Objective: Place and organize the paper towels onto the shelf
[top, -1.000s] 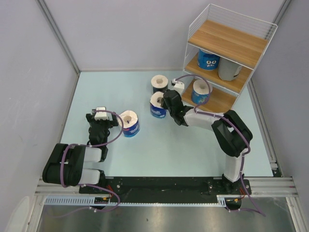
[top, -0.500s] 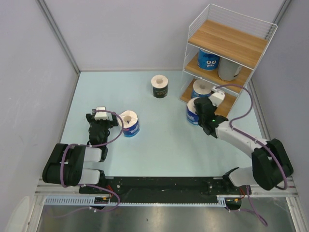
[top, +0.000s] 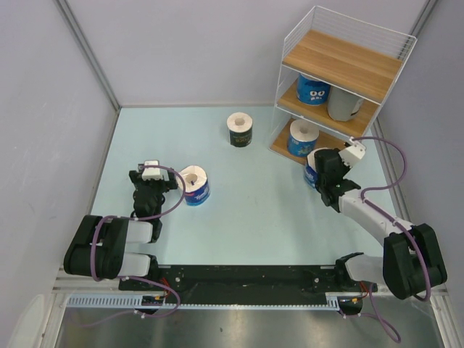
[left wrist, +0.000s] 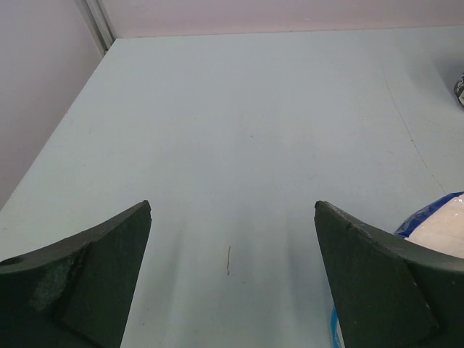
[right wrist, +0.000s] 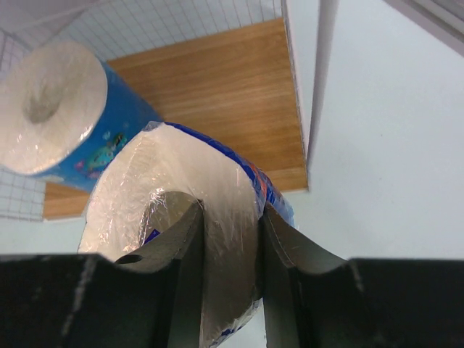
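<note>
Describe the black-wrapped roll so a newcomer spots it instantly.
Start at the shelf in the far right corner, then move left from its bottom board onto the table. The black-wrapped roll stands there alone, core up. It is the only one in black; its nearest neighbour, the blue roll on that board, is blue.

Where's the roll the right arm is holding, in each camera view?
Top external: held roll, right of centre, just in front of the shelf.
Left wrist: not in it.
Right wrist: held roll, centre, pinched between the fingers.
Shared landmark: blue roll on the shelf's bottom board.
</note>
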